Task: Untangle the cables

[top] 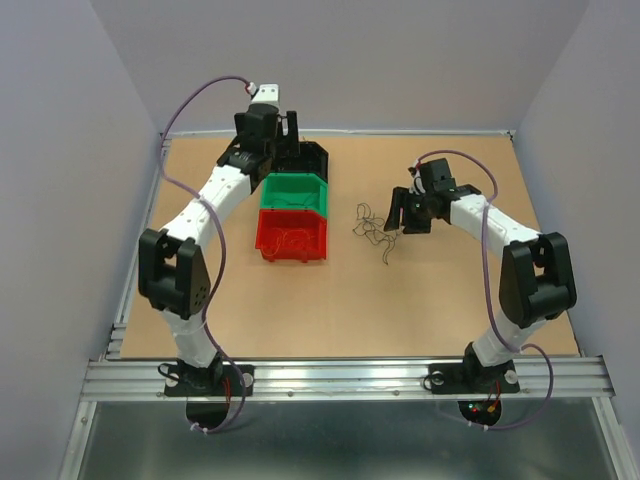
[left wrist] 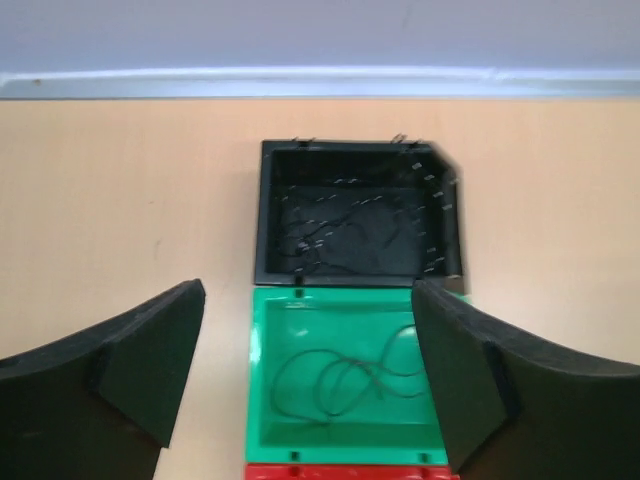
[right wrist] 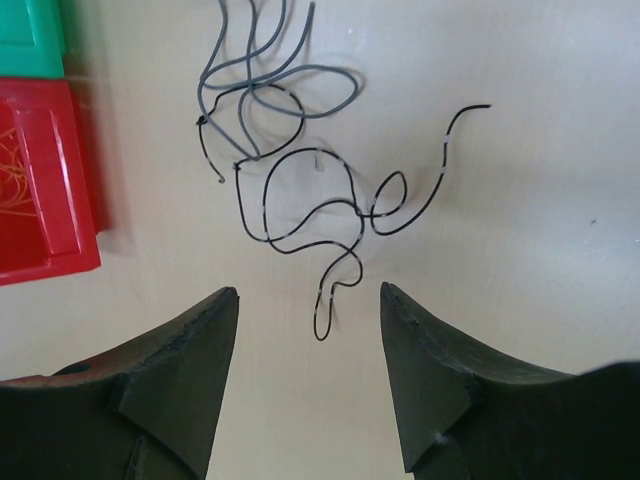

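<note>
A wispy clump of loose cables (top: 372,228) lies on the table between the bins and my right gripper (top: 404,220). In the right wrist view a curly black wire (right wrist: 300,215) tangles with a grey-green wire (right wrist: 268,85). My right gripper (right wrist: 308,295) is open and empty, its tips either side of the black wire's near loop and apart from it. My left gripper (top: 288,138) hovers over the black bin (top: 318,160), open and empty (left wrist: 310,300). A black wire (left wrist: 345,235) lies in the black bin (left wrist: 262,215). A green wire (left wrist: 345,385) lies in the green bin (left wrist: 255,380).
The black, green (top: 295,182) and red (top: 292,256) bins stand in a row left of centre. Thin orange wires (right wrist: 10,170) lie in the red bin (right wrist: 75,190). Walls enclose the table on the left, back and right.
</note>
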You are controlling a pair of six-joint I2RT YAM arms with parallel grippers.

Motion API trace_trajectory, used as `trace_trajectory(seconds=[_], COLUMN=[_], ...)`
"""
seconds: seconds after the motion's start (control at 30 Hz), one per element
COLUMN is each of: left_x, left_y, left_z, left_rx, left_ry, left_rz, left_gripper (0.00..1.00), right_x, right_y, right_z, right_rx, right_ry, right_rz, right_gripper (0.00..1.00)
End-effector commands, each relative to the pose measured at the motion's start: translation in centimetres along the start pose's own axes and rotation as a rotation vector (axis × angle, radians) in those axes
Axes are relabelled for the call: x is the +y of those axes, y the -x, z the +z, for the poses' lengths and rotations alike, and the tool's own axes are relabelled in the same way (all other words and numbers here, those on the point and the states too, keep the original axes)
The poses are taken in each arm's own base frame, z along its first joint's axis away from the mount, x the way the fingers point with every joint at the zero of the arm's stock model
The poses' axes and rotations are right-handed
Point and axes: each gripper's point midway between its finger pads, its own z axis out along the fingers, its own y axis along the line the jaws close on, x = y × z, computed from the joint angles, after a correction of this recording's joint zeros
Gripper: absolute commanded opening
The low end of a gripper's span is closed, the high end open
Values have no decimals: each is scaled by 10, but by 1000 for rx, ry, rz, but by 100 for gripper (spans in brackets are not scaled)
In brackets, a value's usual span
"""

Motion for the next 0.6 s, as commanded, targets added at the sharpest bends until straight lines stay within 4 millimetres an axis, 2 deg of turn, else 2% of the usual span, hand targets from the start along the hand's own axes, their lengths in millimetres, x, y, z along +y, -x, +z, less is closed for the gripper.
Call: trace_trajectory(seconds=[0.0, 0.03, 0.17, 0.23, 0.37, 0.4, 0.47, 0.5, 0.53, 0.57], left_x=[-13, -13, -16, -14, -8, -9, -12, -17, -26, -33], left_y=[49, 55, 46, 49, 64, 65, 66, 64, 64, 60], left_z=[-54, -58, -64, -70, -89, -90, -93, -92, -96, -93], left_rx=[-243, -268, -227, -236, -280, -278, -269, -261, -256, -243], left_ry=[-159, -193, -260, -256, -251, -253, -270, -289, -309, -318], left_rz=[-147, -189, -215, -214, -198, -193, -169, -141, -117, -89], left_gripper=[99, 99, 99, 99, 99, 99, 99, 99, 99, 97], right_x=[0, -2, -11, -18, -19, -13, -13, -9, -7, -6], right_y=[9, 6, 5, 3, 3, 3, -1, -2, 1, 2], right_z=[-4, 0, 11, 20, 36, 39, 47, 48, 44, 41], right_rx=[-24, -10, 10, 26, 51, 54, 69, 72, 59, 49], right_ry=[-45, -49, -85, -115, -130, -126, -136, -130, -128, -128], right_rz=[-84, -86, -101, -118, -138, -155, -167, -178, -180, -173], right_gripper=[64, 64, 68, 69, 68, 66, 56, 44, 17, 6])
